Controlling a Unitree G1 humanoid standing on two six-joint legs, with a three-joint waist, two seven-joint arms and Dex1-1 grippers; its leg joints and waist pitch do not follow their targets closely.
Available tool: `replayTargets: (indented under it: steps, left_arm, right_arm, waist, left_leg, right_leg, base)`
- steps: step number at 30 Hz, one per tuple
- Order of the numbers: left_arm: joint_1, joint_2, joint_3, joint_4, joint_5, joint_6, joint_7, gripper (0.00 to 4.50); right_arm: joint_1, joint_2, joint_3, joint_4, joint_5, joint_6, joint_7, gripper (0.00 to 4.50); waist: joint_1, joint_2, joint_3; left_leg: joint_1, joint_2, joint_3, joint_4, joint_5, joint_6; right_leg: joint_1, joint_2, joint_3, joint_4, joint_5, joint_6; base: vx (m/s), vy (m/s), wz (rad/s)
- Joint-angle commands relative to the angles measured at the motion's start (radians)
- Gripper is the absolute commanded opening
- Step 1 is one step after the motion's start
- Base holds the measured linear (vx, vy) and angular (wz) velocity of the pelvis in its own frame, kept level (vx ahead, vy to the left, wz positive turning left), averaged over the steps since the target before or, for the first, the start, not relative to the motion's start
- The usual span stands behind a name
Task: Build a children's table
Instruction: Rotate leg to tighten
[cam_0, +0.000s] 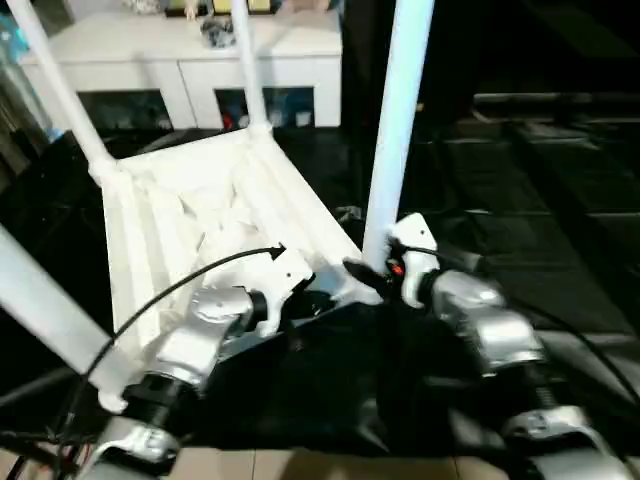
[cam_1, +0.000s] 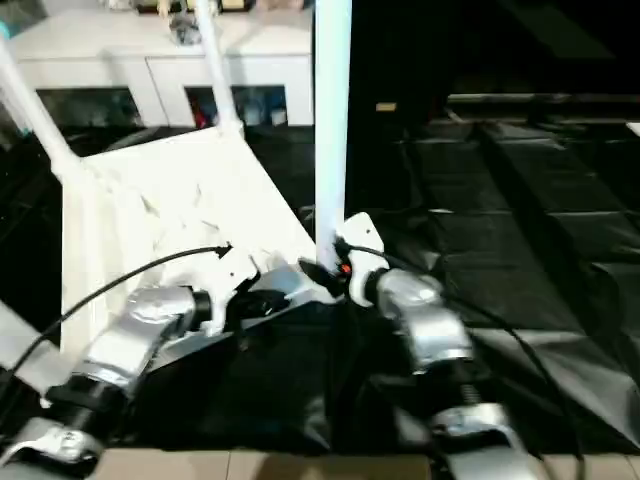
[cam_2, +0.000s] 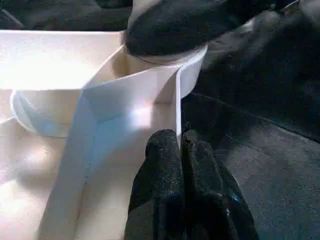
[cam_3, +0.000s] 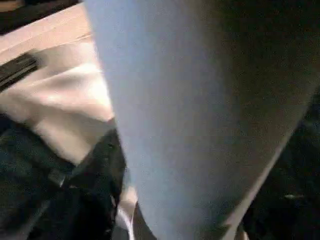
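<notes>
From the head cameras I saw the white tabletop (cam_0: 215, 215) lying upside down on the black floor mat (cam_0: 560, 210), ribs facing up. Legs stood up from its corners at 10 o'clock (cam_0: 55, 85) and 12 o'clock (cam_0: 245, 65), and another leg (cam_0: 40, 305) leaned out at 8 o'clock. The left jaws (cam_0: 300, 300) sat at the near edge of the tabletop. The right jaws (cam_0: 365, 272) were at the bottom of the tall leg (cam_0: 400, 110) at the 4 o'clock corner. A white cabinet (cam_0: 190, 60) stood far behind.

In the left wrist camera, the two black fingers (cam_2: 165, 175) were pressed together against a thin white rib (cam_2: 177, 107), beside the round corner socket (cam_2: 165, 70).

In the right wrist camera, the tall leg (cam_3: 200, 110) was very close. The right jaws stood slightly open.
</notes>
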Motion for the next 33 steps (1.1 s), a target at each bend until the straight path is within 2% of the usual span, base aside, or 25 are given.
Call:
replayTargets:
  steps: [1,3,5,8,9,10,12,13,14,22,27,28,29,30,31,33]
  left_arm:
    - [-0.003,-0.030,-0.059,-0.053,-0.067,-0.041,-0.081,0.00]
    - [-0.002,-0.001,-0.052,-0.056,-0.078,-0.043,-0.129,0.00]
    - [-0.001,0.037,-0.048,-0.062,-0.086,-0.039,-0.192,0.00]
    - [-0.001,0.064,-0.048,-0.067,-0.093,-0.035,-0.235,0.00]
    - [-0.002,0.071,-0.048,-0.068,-0.096,-0.034,-0.245,0.00]
    - [-0.005,0.081,-0.048,-0.068,-0.101,-0.032,-0.261,0.00]
    - [-0.008,0.094,-0.049,-0.067,-0.106,-0.029,-0.281,0.00]
    - [-0.010,0.100,-0.050,-0.066,-0.108,-0.030,-0.289,0.00]
    - [-0.012,0.104,-0.050,-0.065,-0.109,-0.032,-0.293,0.00]
    - [-0.022,0.108,-0.044,-0.056,-0.111,-0.034,-0.309,0.00]
    - [-0.016,0.092,-0.032,-0.052,-0.117,-0.036,-0.268,0.00]
    - [-0.015,0.081,-0.024,-0.049,-0.114,-0.037,-0.237,0.00]
    - [-0.015,0.062,-0.013,-0.042,-0.107,-0.039,-0.191,0.00]
    - [-0.016,0.060,-0.012,-0.041,-0.106,-0.040,-0.187,0.00]
    - [-0.015,0.050,-0.008,-0.038,-0.102,-0.040,-0.165,0.00]
    - [-0.013,0.026,-0.009,-0.034,-0.086,-0.029,-0.114,0.00]
  right_arm:
    - [0.033,0.007,0.134,-0.021,0.024,0.046,0.161,3.17]
    - [0.045,-0.065,0.157,-0.066,0.032,0.030,0.282,3.17]
    - [0.046,-0.124,0.168,-0.092,0.044,0.022,0.381,3.17]
    - [0.040,-0.157,0.174,-0.104,0.050,0.029,0.441,3.17]
    - [0.038,-0.165,0.178,-0.109,0.052,0.033,0.453,2.94]
    - [0.036,-0.178,0.187,-0.116,0.053,0.034,0.474,2.87]
    - [0.035,-0.191,0.195,-0.126,0.052,0.036,0.498,2.82]
    - [0.034,-0.198,0.201,-0.132,0.053,0.039,0.510,2.68]
    - [0.034,-0.202,0.205,-0.136,0.055,0.042,0.517,2.54]
    - [0.049,-0.203,0.226,-0.167,0.055,0.038,0.537,2.18]
    - [0.074,-0.179,0.214,-0.174,0.055,0.049,0.479,2.09]
    - [0.080,-0.155,0.198,-0.156,0.042,0.050,0.414,2.09]
    - [0.083,-0.116,0.174,-0.117,0.016,0.039,0.312,2.08]
    - [0.083,-0.113,0.173,-0.114,0.014,0.037,0.303,2.08]
    - [0.082,-0.090,0.158,-0.085,-0.005,0.027,0.234,2.06]
    - [0.078,-0.036,0.122,-0.037,-0.017,0.048,0.108,2.01]
  waist:
    - [0.009,-0.012,-0.049]
    - [0.022,-0.014,-0.050]
    - [0.036,-0.012,-0.049]
    - [0.043,-0.012,-0.045]
    - [0.048,-0.011,-0.043]
    - [0.049,-0.014,-0.041]
    - [0.050,-0.013,-0.039]
    - [0.049,-0.017,-0.039]
    - [0.049,-0.015,-0.039]
    - [0.049,-0.018,-0.043]
    - [0.050,-0.018,-0.042]
    - [0.050,-0.013,-0.041]
    - [0.045,-0.014,-0.036]
    - [0.045,-0.014,-0.036]
    - [0.040,-0.015,-0.033]
    - [0.032,-0.014,-0.027]
  left_leg:
    - [-0.015,0.015,0.001,-0.047,-0.076,0.114]
    - [-0.010,0.016,0.003,-0.042,-0.061,0.136]
    - [-0.008,0.020,0.005,-0.043,-0.067,0.146]
    - [-0.006,0.026,0.005,-0.047,-0.095,0.132]
    - [-0.002,0.027,0.005,-0.049,-0.115,0.118]
    - [-0.001,0.028,0.004,-0.052,-0.137,0.102]
    - [0.002,0.028,0.004,-0.055,-0.166,0.080]
    - [0.000,0.027,0.004,-0.057,-0.171,0.073]
    - [-0.001,0.027,0.003,-0.057,-0.171,0.070]
    - [-0.005,0.023,0.004,-0.051,-0.118,0.084]
    - [-0.005,0.024,0.003,-0.051,-0.121,0.083]
    - [-0.004,0.024,0.003,-0.052,-0.130,0.078]
    - [-0.006,0.023,0.004,-0.056,-0.159,0.063]
    - [-0.006,0.023,0.004,-0.056,-0.159,0.063]
    - [-0.002,0.020,0.001,-0.061,-0.210,0.033]
    - [-0.002,0.021,-0.002,-0.068,-0.248,0.012]
  right_leg:
    - [0.054,-0.043,0.038,-0.058,0.091,-0.271]
    - [0.055,-0.042,0.035,-0.056,0.103,-0.278]
    - [0.050,-0.043,0.033,-0.057,0.065,-0.278]
    - [0.047,-0.045,0.034,-0.060,0.005,-0.277]
    - [0.045,-0.045,0.035,-0.063,-0.027,-0.275]
    - [0.044,-0.044,0.037,-0.064,-0.051,-0.273]
    - [0.043,-0.044,0.038,-0.066,-0.082,-0.266]
    - [0.045,-0.043,0.038,-0.066,-0.085,-0.262]
    - [0.045,-0.045,0.039,-0.065,-0.083,-0.260]
    - [0.048,-0.046,0.039,-0.060,-0.024,-0.260]
    - [0.048,-0.045,0.038,-0.061,-0.029,-0.259]
    - [0.047,-0.046,0.038,-0.062,-0.043,-0.257]
    - [0.044,-0.046,0.038,-0.068,-0.089,-0.250]
    - [0.044,-0.046,0.038,-0.068,-0.089,-0.250]
    - [0.043,-0.049,0.038,-0.079,-0.205,-0.221]
    - [0.041,-0.050,0.039,-0.086,-0.290,-0.197]
  base:
    - [0.058,-0.010,0.01]
    - [0.000,0.000,0.00]
    - [0.000,0.000,0.00]
    - [0.000,0.000,0.00]
    - [0.000,0.000,0.00]
    - [0.000,0.000,0.00]
    - [0.000,0.000,0.00]
    - [0.000,0.000,0.00]
    - [0.000,0.000,0.00]
    - [0.000,0.000,0.00]
    - [0.000,0.000,0.00]
    - [0.000,0.000,0.00]
    - [0.000,0.000,0.00]
    - [0.000,0.000,0.00]
    - [0.000,0.000,0.00]
    - [0.000,0.000,0.00]
